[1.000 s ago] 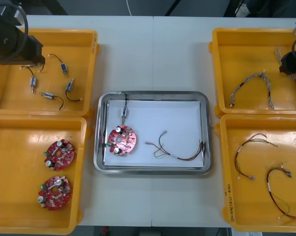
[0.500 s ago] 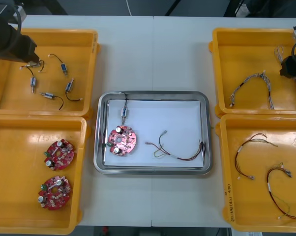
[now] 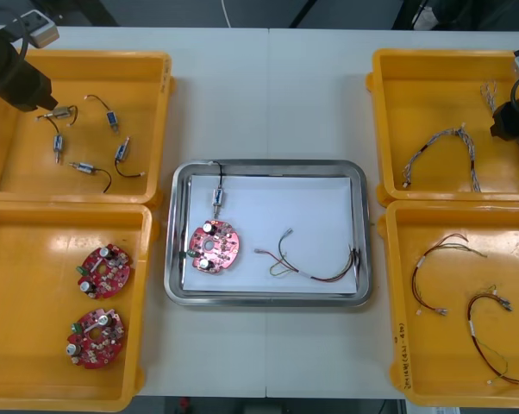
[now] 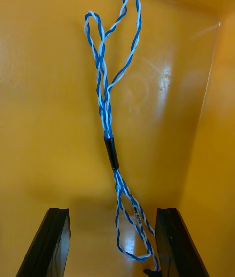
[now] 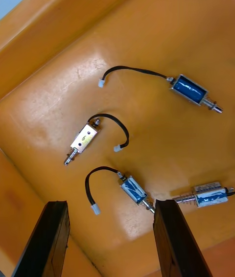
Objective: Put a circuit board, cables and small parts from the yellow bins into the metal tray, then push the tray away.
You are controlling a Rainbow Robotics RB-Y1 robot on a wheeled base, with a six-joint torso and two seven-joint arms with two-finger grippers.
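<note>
Both grippers are spread open and grasp nothing. The left gripper point(image 5: 110, 203) hovers above small metal parts point(image 5: 188, 89) in the far left yellow bin point(image 3: 143, 90); the right gripper point(image 4: 112, 211) hangs over a twisted blue and white cable point(image 4: 105, 96) in the far right yellow bin point(image 3: 432, 95). On the table point(image 3: 268, 95), the metal tray point(image 3: 268, 164) holds a circuit board point(image 3: 215, 247), a small part point(image 3: 217, 197) and a red and yellow cable point(image 3: 315, 263).

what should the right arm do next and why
Probably lower the right end effector and close on the blue and white cable: its open fingers straddle the cable's end, and the tray holds a circuit board, small metal part and red and yellow cable, no blue one. Left end effector hangs over a yellow bin.
</note>
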